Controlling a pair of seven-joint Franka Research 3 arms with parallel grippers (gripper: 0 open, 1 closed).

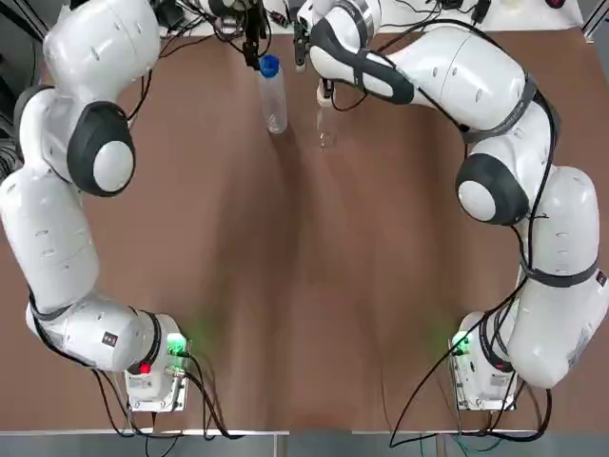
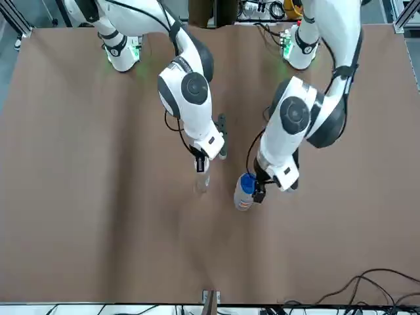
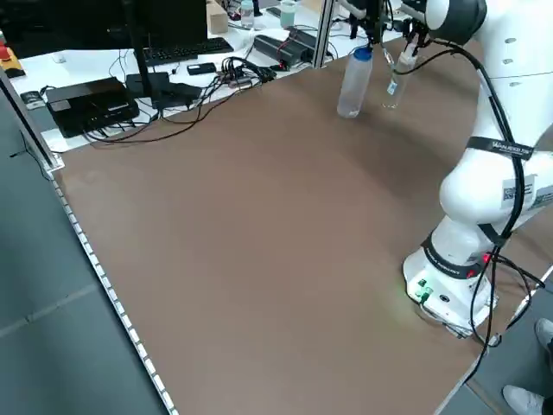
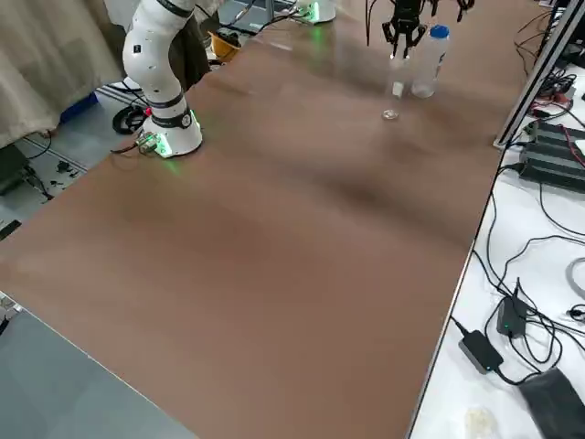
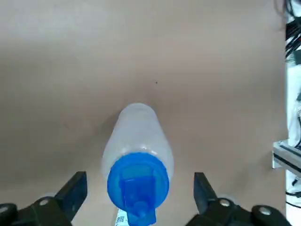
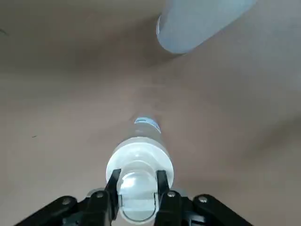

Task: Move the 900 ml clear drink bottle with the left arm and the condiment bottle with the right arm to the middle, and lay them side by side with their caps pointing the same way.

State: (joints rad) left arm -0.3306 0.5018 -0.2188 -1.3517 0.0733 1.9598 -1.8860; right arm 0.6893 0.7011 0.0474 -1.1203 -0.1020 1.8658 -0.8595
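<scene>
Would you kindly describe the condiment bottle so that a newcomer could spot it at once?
On the table, at the end far from the arms' bases, two bottles stand upright. The condiment bottle is the smaller clear one with a pale cap, pinched by the right gripper, beside the bigger blue-capped drink bottle.

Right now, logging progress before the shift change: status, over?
Left gripper open, astride drink bottle at its cap. Right gripper shut on condiment bottle at its cap. Both bottles upright, not yet laid down. Nothing seen in the way.
</scene>
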